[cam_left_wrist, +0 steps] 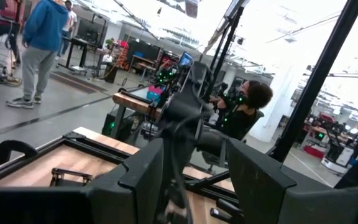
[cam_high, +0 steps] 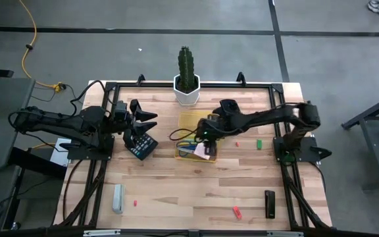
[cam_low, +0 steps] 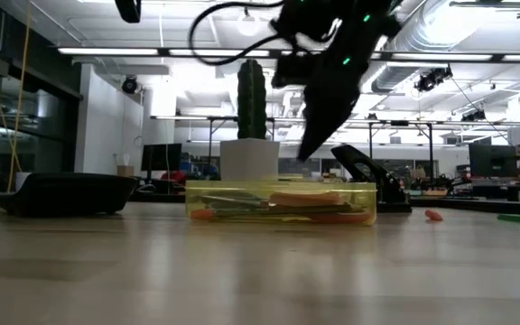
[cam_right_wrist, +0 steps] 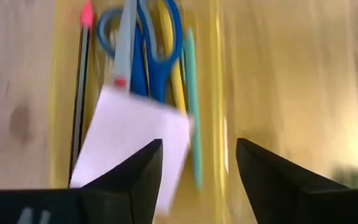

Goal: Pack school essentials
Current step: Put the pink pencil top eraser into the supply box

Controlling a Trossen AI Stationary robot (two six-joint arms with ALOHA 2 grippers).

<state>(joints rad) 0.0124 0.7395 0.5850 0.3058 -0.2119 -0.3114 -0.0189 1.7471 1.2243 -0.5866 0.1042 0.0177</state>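
A clear yellow box (cam_high: 188, 122) lies at mid table. It holds blue-handled scissors (cam_right_wrist: 143, 43), a yellow pencil (cam_right_wrist: 176, 78), a teal pen (cam_right_wrist: 193, 106) and a pale square sticky-note pad (cam_right_wrist: 129, 143) lying askew on top. My right gripper (cam_right_wrist: 199, 149) hovers over the box (cam_low: 281, 202), pointing steeply down, open, its fingers apart above the pad's edge. My left gripper (cam_high: 147, 122) stands open and level above the table's left part, with nothing between its fingers (cam_left_wrist: 142, 180).
A cactus in a white pot (cam_high: 187, 79) stands behind the box. A dark calculator (cam_high: 140, 146) lies under my left gripper. A green piece (cam_high: 258, 143) and red pieces (cam_high: 237, 212) lie to the right and near, a grey stapler (cam_high: 118, 197) near left, a black object (cam_high: 270, 203) near right.
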